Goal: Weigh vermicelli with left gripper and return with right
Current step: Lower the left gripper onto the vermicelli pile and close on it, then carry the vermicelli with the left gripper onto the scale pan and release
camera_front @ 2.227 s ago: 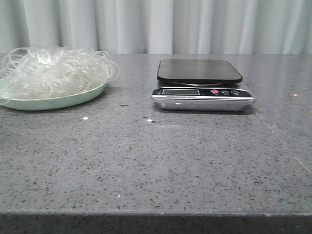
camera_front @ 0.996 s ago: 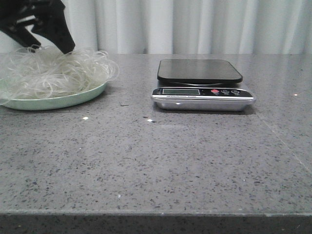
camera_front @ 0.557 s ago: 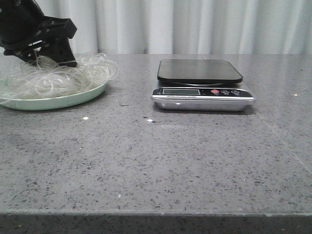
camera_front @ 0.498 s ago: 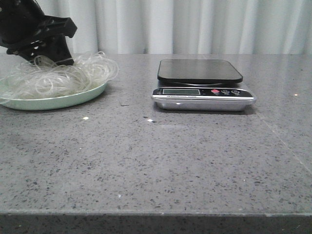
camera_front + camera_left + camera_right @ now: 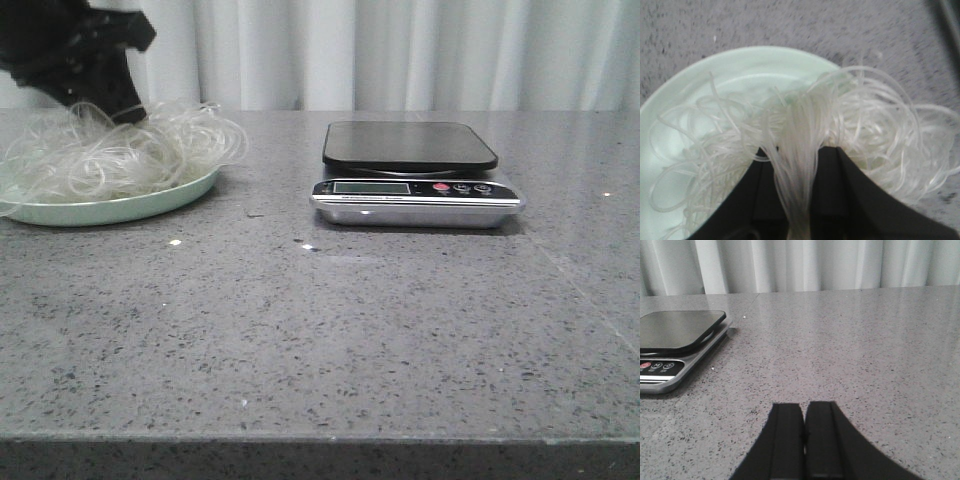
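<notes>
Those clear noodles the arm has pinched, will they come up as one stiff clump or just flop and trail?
Probably floppy: the vermicelli drapes in loose loops from the left end effector. It looks light for its bulk, mostly air between strands. Stray threads overhanging the green plate may snag or trail on the way to the scale.

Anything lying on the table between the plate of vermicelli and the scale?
Front view: no objects between the plate and the scale, only bare grey table with a few small pale specks in front of that gap.
</notes>
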### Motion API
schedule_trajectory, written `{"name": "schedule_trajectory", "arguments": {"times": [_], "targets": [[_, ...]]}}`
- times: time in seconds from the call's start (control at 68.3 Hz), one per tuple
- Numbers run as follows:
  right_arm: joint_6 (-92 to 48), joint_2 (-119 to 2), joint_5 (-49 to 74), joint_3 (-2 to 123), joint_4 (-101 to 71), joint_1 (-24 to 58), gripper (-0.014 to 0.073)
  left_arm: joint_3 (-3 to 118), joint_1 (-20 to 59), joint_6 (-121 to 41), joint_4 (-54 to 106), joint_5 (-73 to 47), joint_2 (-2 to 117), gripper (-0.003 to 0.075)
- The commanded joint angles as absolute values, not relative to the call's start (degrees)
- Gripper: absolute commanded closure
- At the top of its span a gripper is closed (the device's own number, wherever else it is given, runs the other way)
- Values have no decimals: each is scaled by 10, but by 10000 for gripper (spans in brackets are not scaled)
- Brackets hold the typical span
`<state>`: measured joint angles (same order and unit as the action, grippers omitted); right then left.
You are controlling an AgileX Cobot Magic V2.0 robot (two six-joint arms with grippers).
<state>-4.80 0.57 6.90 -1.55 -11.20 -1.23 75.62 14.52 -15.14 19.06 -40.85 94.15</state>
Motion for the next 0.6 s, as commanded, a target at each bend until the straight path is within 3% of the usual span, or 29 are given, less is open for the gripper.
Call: {"name": "schedule_trajectory", "arguments": {"times": [0.0, 0.264, 0.586], "targets": [[-51, 15, 20, -11, -112, -13, 443, 816, 148, -146, 226, -387, 895, 582], [-51, 15, 20, -11, -112, -13, 443, 932, 175, -149, 282, -385, 890, 582], [-51, 15, 20, -11, -112, -13, 443, 970, 334, -152, 195, -232, 917, 582]]}}
